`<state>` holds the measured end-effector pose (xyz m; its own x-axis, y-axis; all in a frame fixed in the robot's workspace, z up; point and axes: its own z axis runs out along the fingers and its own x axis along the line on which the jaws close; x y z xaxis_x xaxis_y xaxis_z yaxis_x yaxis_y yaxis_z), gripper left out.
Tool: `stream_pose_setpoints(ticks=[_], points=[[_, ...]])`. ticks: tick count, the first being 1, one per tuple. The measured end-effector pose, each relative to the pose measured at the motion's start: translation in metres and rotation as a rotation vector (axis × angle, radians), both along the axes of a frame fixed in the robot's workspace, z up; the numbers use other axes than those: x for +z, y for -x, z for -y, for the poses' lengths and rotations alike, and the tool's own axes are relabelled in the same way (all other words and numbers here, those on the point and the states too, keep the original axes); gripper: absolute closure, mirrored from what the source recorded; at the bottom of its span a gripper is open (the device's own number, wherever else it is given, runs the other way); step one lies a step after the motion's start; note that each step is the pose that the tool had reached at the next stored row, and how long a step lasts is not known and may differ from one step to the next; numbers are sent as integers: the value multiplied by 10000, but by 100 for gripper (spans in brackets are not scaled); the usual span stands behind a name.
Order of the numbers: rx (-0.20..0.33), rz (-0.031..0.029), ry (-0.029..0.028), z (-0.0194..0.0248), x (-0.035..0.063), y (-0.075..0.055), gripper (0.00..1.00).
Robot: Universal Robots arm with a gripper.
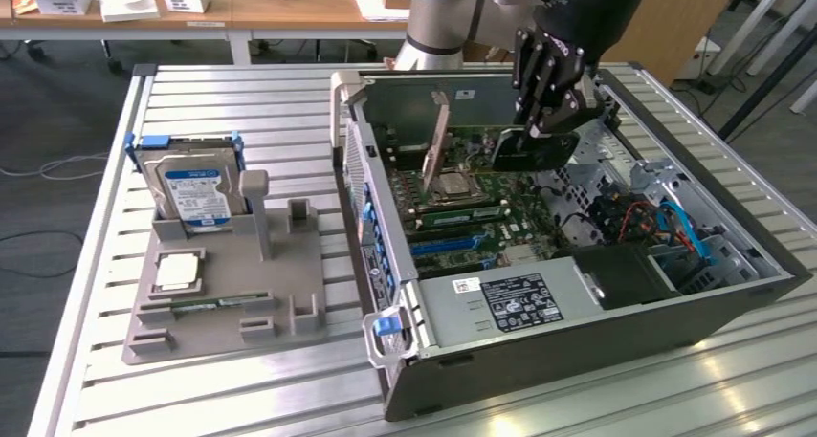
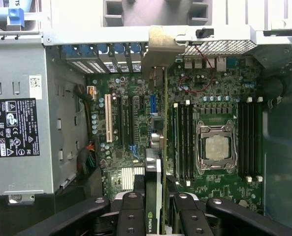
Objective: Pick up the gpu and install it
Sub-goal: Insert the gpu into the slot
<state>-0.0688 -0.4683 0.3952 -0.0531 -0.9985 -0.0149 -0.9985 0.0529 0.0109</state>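
Table (image 1: 255, 389): ribbed aluminium, satin grey.
Computer case (image 1: 613, 346): matt black painted sheet metal outside, bare dull steel inside.
Holder (image 1: 217, 313): matt grey plastic.
Hard drive (image 1: 191, 193): silver metal, glossy blue label.
Power supply (image 2: 17, 64): grey sheet steel, black printed sticker.
Motherboard (image 2: 126, 147): green lacquered board, faint sheen.
Processor socket (image 2: 217, 147): bright metal frame.
gpu (image 2: 154, 191): dark board, greyish metal edge.
Claw (image 2: 158, 200): black, matt, smooth.
Desk (image 1: 294, 11): pale wood top.

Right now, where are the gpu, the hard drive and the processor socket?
gpu (image 2: 154, 196): wrist view, the card's edge facing the camera.
hard drive (image 1: 194, 196): exterior view, blue label on its face.
processor socket (image 2: 217, 147): wrist view, silver chip at its centre.
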Motion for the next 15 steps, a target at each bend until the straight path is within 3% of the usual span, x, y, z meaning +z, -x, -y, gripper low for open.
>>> stream_pose_setpoints(ticks=[8,15], points=[[3,8,-2,0,-83,0,73],[160,6,0,0,-97,0,73]])
